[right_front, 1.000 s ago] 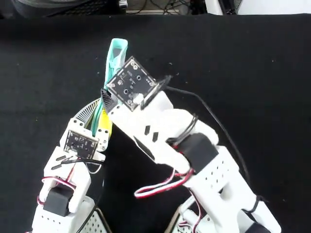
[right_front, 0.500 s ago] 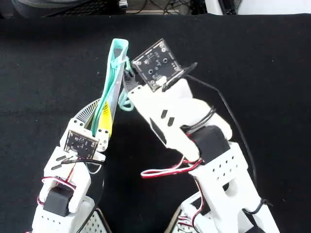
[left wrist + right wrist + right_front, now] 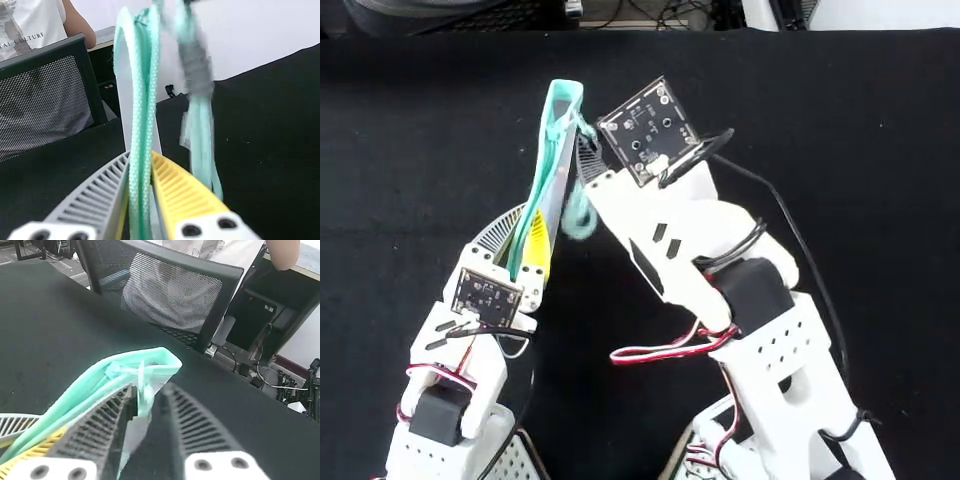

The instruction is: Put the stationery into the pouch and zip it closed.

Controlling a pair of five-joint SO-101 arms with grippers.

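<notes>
Black table [image 3: 840,120] — left fingers [image 3: 180,195] pinch teal pouch [image 3: 558,140], right fingers [image 3: 100,435] parted.

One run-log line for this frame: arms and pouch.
left gripper: shut on near end of pouch | right gripper: jaws open at far corner of pouch | teal cord loop: hanging beside pouch

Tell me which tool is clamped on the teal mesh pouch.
The left tool: its grey and yellow fingers pinch the teal mesh pouch; the right tool is open.
</notes>
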